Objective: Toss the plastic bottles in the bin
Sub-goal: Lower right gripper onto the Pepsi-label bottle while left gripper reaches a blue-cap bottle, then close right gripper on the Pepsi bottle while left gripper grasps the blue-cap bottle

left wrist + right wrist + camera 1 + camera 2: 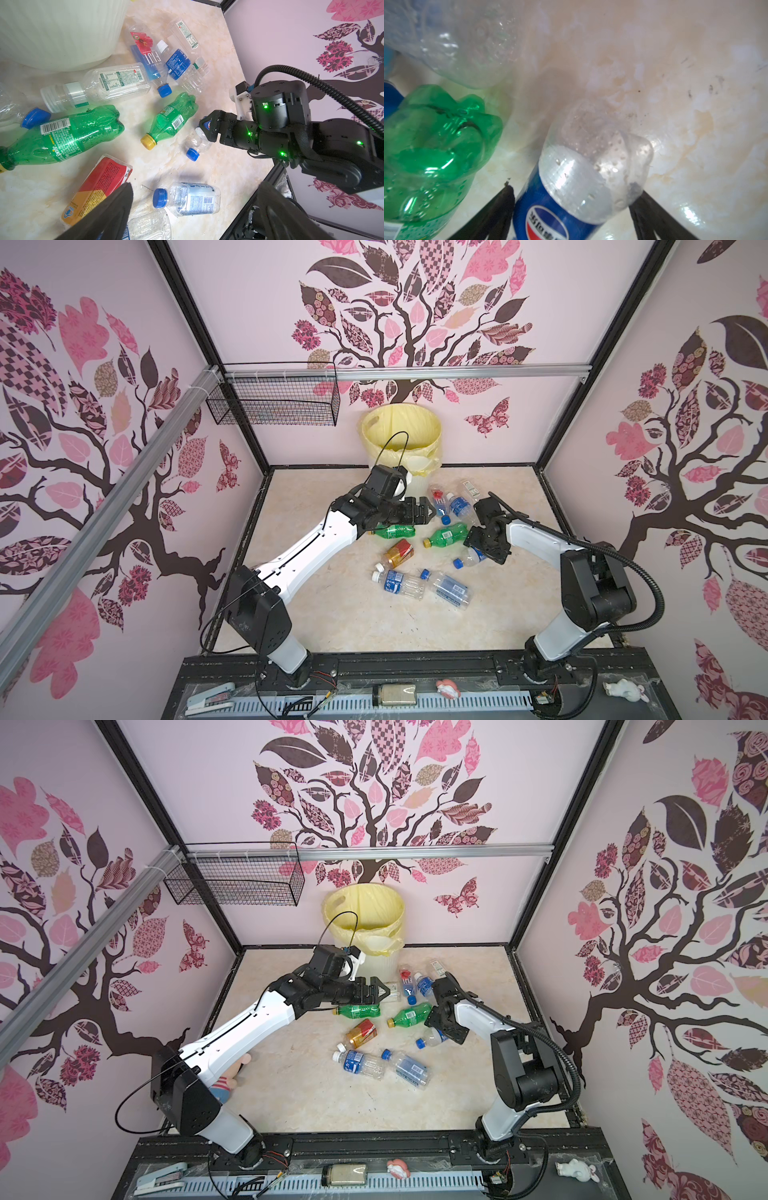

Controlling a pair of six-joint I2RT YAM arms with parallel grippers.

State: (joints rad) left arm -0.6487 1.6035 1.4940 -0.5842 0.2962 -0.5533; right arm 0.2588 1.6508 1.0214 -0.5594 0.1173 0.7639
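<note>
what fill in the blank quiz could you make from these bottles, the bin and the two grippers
1. The bin is lined with a ____ bag.
2. Exactly ____ green bottles lie among the clear ones.
3. The Pepsi bottle between the fingers of the right gripper has a ____ cap.
4. The left gripper holds nothing and its jaws stand ____.

Missing words: yellow; two; blue; open

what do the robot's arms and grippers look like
The left arm and right arm have white shells between black joints. The left gripper and right gripper are black and wedge-tipped. A thick black ribbed hose runs along the right arm, whose wrist shows small green lights.
</note>
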